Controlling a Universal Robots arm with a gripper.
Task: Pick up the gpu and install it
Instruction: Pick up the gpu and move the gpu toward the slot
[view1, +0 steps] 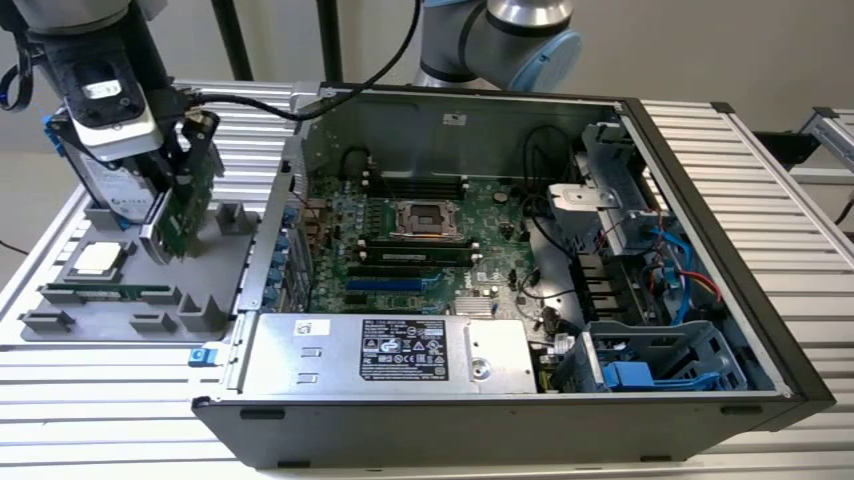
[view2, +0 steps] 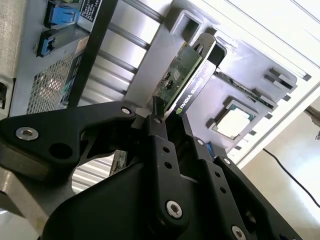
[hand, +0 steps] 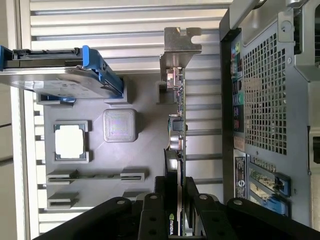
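Gripper (view2: 167, 122) is clamped across the gpu (hand: 176, 125) at its upper edge. Card stands upright on edge at the tray (view1: 134, 300), just beside the case (view1: 534, 415). We reckon this grip leaves connector edge and bracket free for seating.

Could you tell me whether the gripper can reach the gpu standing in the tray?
Yes, it seems: the gripper is closed on the gpu by its edge, with the hard drive apart beside it.

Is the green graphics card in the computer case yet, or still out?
Out. The green circuit card with black cooler stands on edge over the grey tray, outside the open black case, clamped in the gripper.
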